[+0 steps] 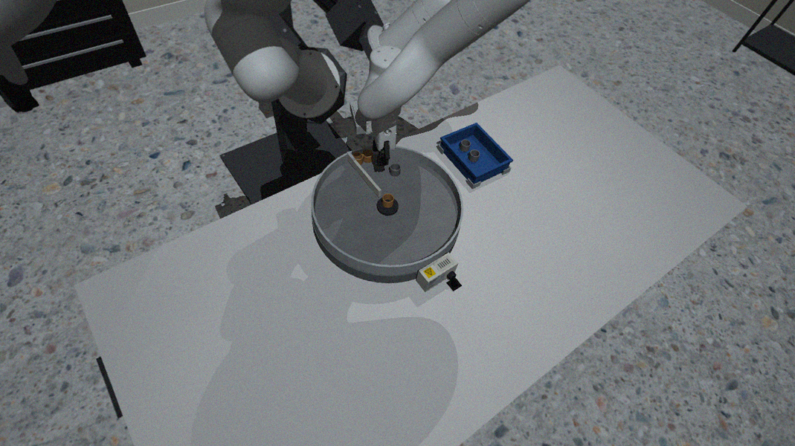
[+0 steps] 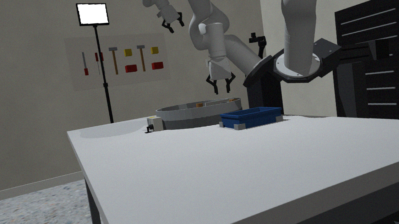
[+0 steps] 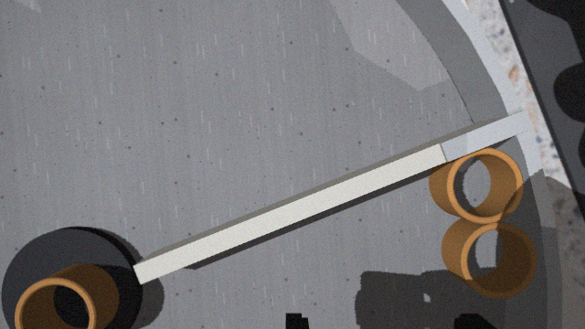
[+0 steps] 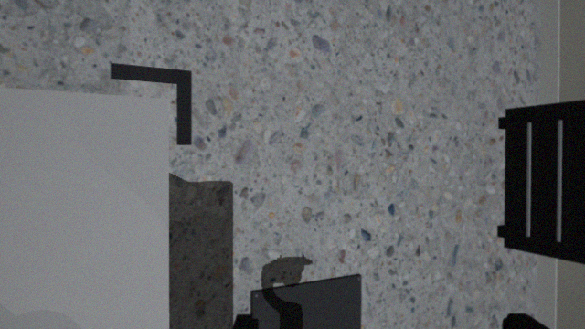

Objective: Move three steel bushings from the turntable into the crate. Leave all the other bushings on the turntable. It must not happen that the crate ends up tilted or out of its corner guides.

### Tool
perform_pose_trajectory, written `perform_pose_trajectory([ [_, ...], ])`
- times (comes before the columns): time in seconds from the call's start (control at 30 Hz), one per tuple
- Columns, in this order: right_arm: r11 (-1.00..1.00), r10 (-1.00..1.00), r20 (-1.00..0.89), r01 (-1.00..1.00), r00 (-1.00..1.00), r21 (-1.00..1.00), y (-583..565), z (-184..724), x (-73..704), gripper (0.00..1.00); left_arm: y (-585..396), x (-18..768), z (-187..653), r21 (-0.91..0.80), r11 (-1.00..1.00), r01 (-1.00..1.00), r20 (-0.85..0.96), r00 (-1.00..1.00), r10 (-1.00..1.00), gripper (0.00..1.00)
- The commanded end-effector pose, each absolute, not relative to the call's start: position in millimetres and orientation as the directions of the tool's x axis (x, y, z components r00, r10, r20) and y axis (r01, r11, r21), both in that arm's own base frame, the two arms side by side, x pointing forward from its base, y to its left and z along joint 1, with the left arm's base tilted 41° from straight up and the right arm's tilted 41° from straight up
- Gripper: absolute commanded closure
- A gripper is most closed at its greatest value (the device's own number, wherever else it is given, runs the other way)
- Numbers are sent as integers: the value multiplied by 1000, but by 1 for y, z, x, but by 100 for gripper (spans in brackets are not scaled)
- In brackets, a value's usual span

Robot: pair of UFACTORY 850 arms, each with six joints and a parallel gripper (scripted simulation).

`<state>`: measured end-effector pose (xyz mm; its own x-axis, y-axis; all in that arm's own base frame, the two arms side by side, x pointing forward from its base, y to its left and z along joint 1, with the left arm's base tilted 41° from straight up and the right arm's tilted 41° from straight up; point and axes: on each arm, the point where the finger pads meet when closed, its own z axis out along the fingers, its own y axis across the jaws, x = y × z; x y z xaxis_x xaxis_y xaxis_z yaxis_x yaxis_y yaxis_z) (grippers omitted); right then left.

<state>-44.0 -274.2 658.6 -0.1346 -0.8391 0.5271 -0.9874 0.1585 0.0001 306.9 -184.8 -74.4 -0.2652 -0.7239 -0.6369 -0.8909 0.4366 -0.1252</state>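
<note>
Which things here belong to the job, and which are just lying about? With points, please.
Job:
- turntable (image 1: 345, 236) (image 2: 191, 113)
- grey bushing on it (image 1: 394, 169)
- two grey bushings in crate
- crate (image 1: 492, 168) (image 2: 259, 119)
- corner guides (image 2: 239, 126)

Not job:
- drawer cabinet (image 1: 85, 18) (image 2: 371, 53)
- wall tools (image 2: 114, 62)
- lamp (image 2: 93, 14)

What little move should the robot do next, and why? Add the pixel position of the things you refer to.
Probably ease the open left gripper (image 1: 379, 167) (image 2: 222, 92) (image 3: 384, 322) toward the steel bushing (image 1: 394, 171) on the turntable (image 1: 385, 240) (image 2: 191, 113) (image 3: 183, 114): the crate (image 1: 490, 175) (image 2: 255, 118) shows only two, and three are wanted.
</note>
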Motion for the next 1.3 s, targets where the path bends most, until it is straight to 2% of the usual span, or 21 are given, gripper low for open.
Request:
perform_pose_trajectory([
  [0.0,158,-838,529,-987,-135,0,-274,659,-44,0,-185,307,-74,-122,441,-889,-636,-271,-722,45],
  [0.23,158,-838,529,-987,-135,0,-274,659,-44,0,-184,308,-77,-120,440,-890,-639,-270,-721,45],
  [0.5,158,-838,529,-987,-135,0,-274,659,-44,0,-155,326,-118,-119,440,-890,-640,-270,-720,45],
  [1.0,158,-838,529,-987,-135,0,-274,659,-44,0,-155,326,-118,-119,440,-890,-640,-270,-720,45],
  [1.03,158,-838,529,-987,-135,0,-274,659,-44,0,-155,326,-118,-119,440,-890,-640,-270,-720,100],
  [1.27,158,-838,529,-987,-135,0,-274,659,-44,0,-155,326,-118,-119,440,-890,-640,-270,-720,100],
])
